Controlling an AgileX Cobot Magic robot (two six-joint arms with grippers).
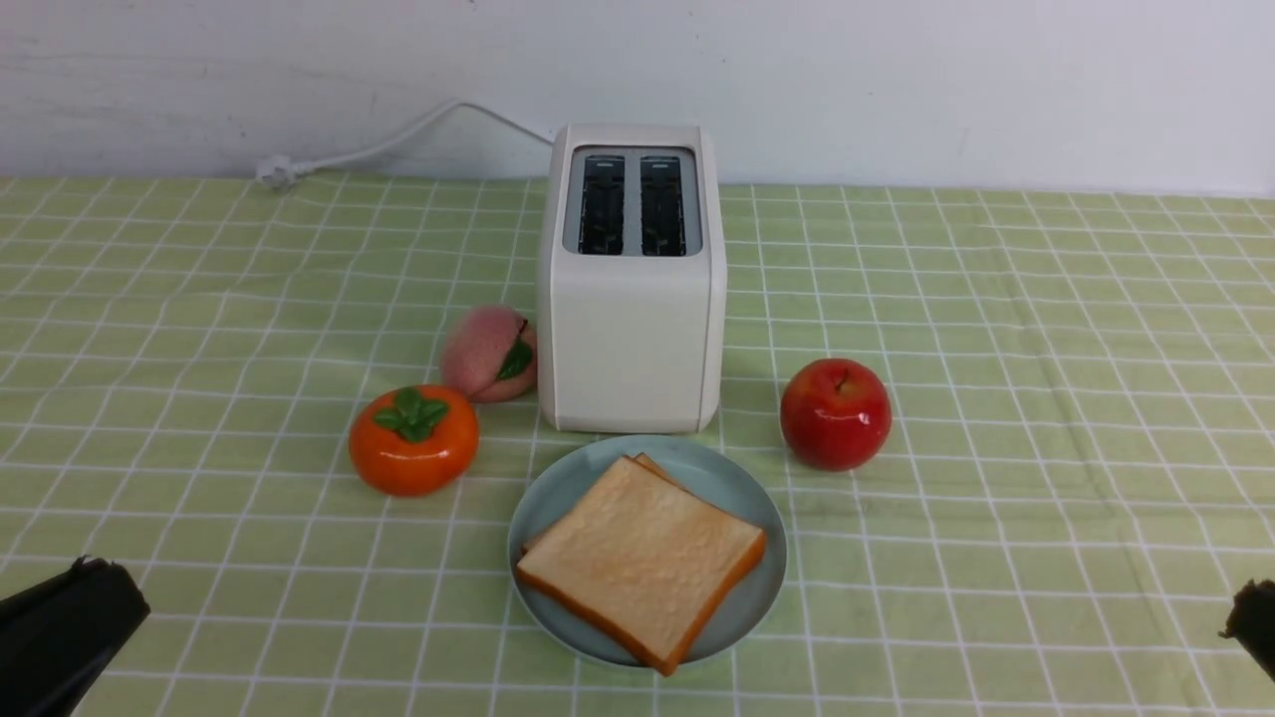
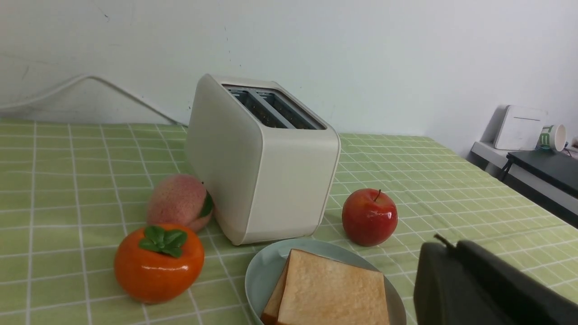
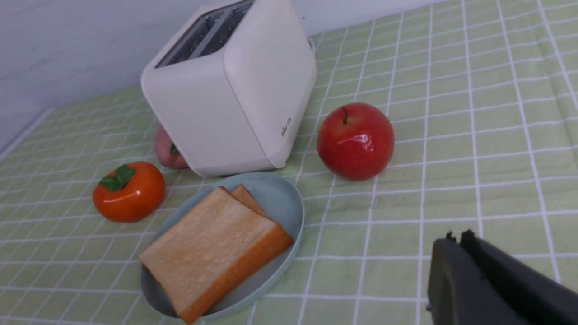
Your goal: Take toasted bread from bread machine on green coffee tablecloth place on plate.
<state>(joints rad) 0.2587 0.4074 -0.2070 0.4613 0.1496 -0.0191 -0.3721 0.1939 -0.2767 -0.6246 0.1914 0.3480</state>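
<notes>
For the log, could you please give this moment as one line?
toast: both slices on plate | toaster: empty | left gripper: shut, empty | right gripper: shut, empty

A staged tabletop in a lab or office room, not a home kitchen: a green coffee tablecloth against a bare white wall, a bread machine and a glossy, toy-like apple. Far right, a dark desk, a white box and a mug.
</notes>
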